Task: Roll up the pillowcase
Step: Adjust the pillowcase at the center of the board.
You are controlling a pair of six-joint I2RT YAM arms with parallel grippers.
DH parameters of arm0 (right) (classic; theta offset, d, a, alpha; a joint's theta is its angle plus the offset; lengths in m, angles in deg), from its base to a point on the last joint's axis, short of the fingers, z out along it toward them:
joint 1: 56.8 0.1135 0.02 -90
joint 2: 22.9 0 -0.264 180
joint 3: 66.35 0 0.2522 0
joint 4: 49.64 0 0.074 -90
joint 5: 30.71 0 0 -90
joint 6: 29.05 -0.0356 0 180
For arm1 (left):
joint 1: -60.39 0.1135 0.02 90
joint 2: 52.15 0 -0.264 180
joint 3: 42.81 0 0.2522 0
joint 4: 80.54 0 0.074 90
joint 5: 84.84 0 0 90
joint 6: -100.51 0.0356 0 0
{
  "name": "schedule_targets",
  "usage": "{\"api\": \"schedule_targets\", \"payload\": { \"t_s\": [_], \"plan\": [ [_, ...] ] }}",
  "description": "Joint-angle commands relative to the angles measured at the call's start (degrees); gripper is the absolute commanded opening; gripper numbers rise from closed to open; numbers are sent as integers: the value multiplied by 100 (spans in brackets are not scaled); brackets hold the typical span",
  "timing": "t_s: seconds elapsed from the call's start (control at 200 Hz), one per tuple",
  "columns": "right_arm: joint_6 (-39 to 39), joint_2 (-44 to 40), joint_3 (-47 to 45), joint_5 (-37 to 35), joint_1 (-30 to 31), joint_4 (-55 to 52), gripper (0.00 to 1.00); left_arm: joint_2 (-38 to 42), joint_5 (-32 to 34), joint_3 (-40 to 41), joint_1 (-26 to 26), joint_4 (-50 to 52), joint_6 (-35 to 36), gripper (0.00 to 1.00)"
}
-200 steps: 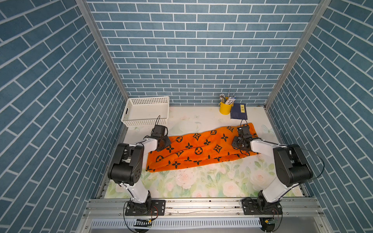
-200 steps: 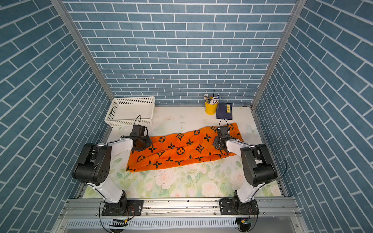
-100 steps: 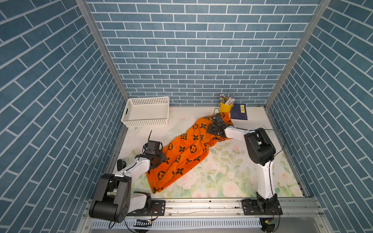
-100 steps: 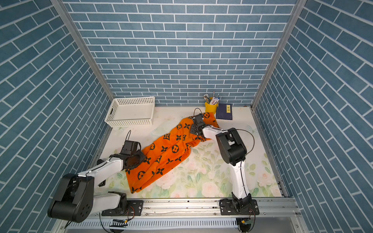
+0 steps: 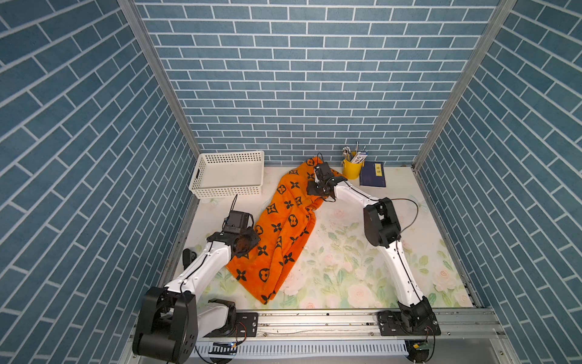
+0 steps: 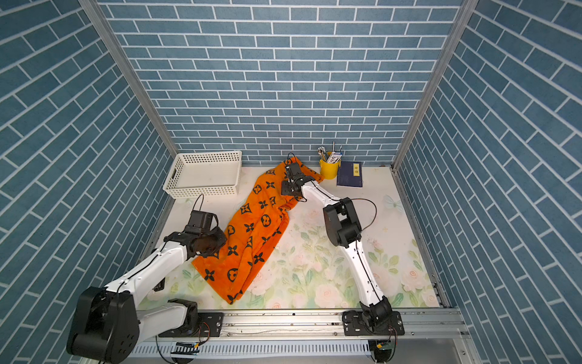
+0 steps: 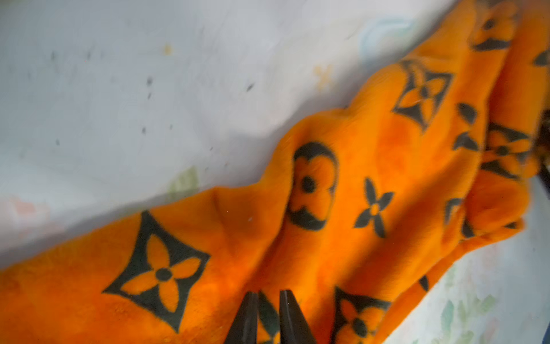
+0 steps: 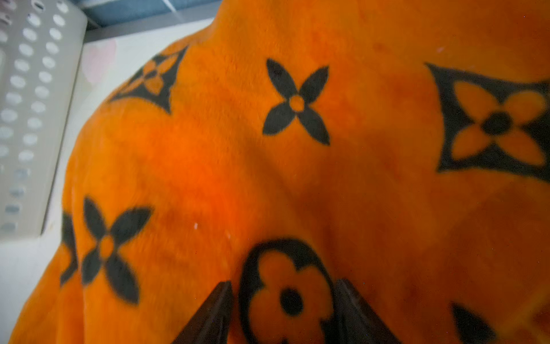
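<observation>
The pillowcase (image 5: 283, 227), orange plush with black flower and diamond motifs, lies unrolled on the floral counter (image 5: 346, 261) as a long rumpled band; it runs on a slant from the back wall down toward the front edge, with lengthwise folds along its right side. Its far end sits between the white perforated basket (image 5: 226, 190) and the yellow pen cup (image 5: 352, 168), close to the cup; a dark blue book (image 5: 373, 174) lies just beyond the cup.

The left hand (image 5: 252, 242) is at the band's left edge, near its front end; in the left wrist view its fingertips (image 7: 247, 318) stand nearly together with only a thin gap, printed cloth showing through it; whether they pinch any fabric I cannot tell.

The right hand (image 5: 318, 189) sits over the far end of the pillowcase; in the right wrist view its fingers (image 8: 214, 315) are spread well apart, released, with a circled flower motif lying between them and the basket's wall off to one side.
</observation>
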Motion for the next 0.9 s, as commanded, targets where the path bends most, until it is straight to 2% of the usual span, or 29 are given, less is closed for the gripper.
{"api": "schedule_targets", "payload": {
  "t_s": [0.0,0.065,0.205,0.24,0.345,0.42,0.585,0.735,0.895],
  "plan": [
    [375,-1163,-1012,2,282,361,60,-242,331,-391,-22,347,626,20],
    [407,-1523,-1395,110,447,306,59,-537,353,-502,-14,120,859,20],
    [295,-1762,-1856,237,909,252,54,-1192,419,-430,25,-427,1154,18],
    [177,-1815,-2059,516,1003,433,53,-1338,417,-360,51,-574,1178,18],
    [-240,-1657,-2472,846,1103,887,46,-1796,420,-203,101,-842,1281,16],
    [-314,-1358,-2435,936,1107,978,46,-1967,529,-84,117,-884,1275,16],
    [-257,-695,-1981,465,762,352,42,-1891,628,168,127,-714,1017,15],
    [-6,-637,-2044,319,141,226,42,-1489,127,740,2,-851,453,14],
    [420,97,-745,318,-209,-255,43,-1073,-139,1095,-643,-1061,-244,14]
  ]
}}
